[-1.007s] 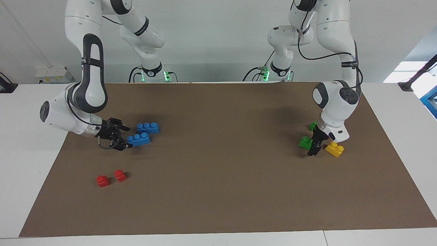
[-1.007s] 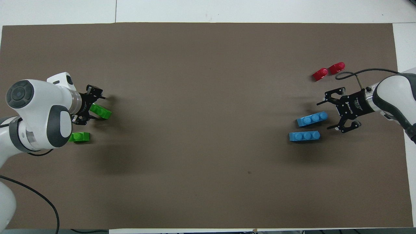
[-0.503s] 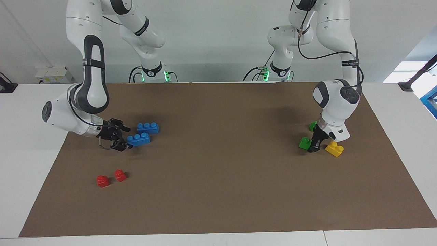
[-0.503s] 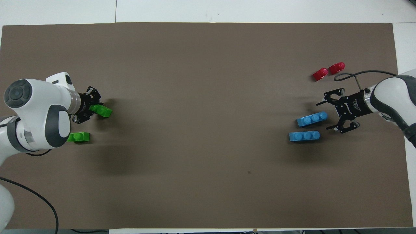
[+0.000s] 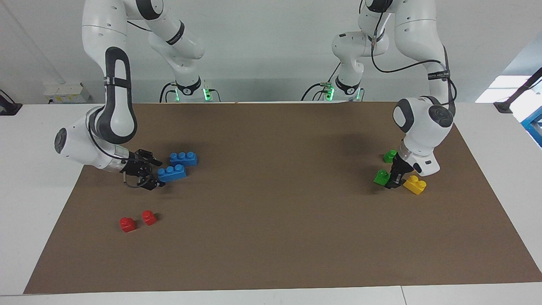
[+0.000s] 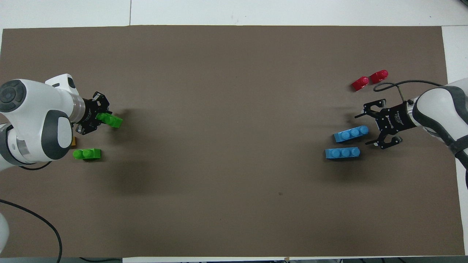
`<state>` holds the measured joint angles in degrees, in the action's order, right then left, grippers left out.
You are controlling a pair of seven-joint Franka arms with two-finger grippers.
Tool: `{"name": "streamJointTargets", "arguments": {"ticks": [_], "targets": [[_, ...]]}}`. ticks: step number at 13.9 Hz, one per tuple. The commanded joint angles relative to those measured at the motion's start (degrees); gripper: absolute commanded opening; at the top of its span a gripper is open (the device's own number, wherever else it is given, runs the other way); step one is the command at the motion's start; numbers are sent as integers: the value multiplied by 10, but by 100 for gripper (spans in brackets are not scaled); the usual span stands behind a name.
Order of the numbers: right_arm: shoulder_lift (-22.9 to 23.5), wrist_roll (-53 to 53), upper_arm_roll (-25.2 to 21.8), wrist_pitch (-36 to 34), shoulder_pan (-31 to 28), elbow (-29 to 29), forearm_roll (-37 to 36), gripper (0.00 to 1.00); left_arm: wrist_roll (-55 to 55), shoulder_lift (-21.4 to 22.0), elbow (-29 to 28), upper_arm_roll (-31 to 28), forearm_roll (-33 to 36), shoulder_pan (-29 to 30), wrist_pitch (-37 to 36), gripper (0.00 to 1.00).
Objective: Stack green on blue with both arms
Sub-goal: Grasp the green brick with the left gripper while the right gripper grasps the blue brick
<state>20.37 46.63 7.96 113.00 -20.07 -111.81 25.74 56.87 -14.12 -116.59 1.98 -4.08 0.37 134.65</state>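
The green brick (image 6: 109,119) that the left gripper (image 6: 95,117) has its jaws clenched on sits at the left arm's end of the table (image 5: 271,237), and compared with a second ago it has shifted a little farther from the robots together with the gripper, whose jaws stood wider around it then and are now closed against its sides. Taking that held green brick as the landmark: the second green brick (image 6: 87,154) lies nearer to the robots than it, close by and apart from it, and has not moved. A yellow brick (image 5: 415,184) rests just beside the held green brick, a touch farther from the robots; in the overhead view the left arm hides nearly all of it. Whether the held brick is off the table or still resting on it cannot be told. Well apart from the held green brick, at the right arm's end of the table, two blue bricks (image 6: 342,152) (image 6: 351,133) lie side by side, both where they were half a second ago. The right gripper (image 6: 372,125) is at the end of the blue brick that lies farther from the robots, jaws spread wide and grasping nothing, one finger on each side of that brick's end; it has stayed in nearly the same place since the earlier frame. Farthest from the robots, two small red blocks (image 6: 360,83) (image 6: 379,76) sit next to each other, unchanged.
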Motion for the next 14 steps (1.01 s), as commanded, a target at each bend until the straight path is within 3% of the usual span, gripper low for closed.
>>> {"name": "streamJointTargets", "arguments": {"ticks": [1, 4, 7, 8, 9, 11, 14], "targets": [[0, -19, 5, 15, -4, -7, 18, 100, -8, 6, 61, -4, -3, -4, -85, 0], [0, -19, 5, 14, -5, -8, 18, 95, -3, 7, 122, -4, 0, -7, -165, 0], [0, -29, 4, 16, -5, -8, 18, 80, 9, 14, 167, -1, 0, -8, -234, 0], [0, -39, 4, 14, -7, -8, 18, 68, 33, 17, 178, 0, 0, -8, -247, 0], [0, -44, 4, 14, -7, -8, 18, 48, 62, 22, 187, 2, 0, -9, -254, 0], [-1, -45, 4, 12, -6, -7, 16, 0, 103, 23, 216, 2, 0, -31, -289, 0], [-4, -44, 4, 6, -3, -1, 10, 0, 194, 23, 244, 1, 3, -60, -321, 0]]}}
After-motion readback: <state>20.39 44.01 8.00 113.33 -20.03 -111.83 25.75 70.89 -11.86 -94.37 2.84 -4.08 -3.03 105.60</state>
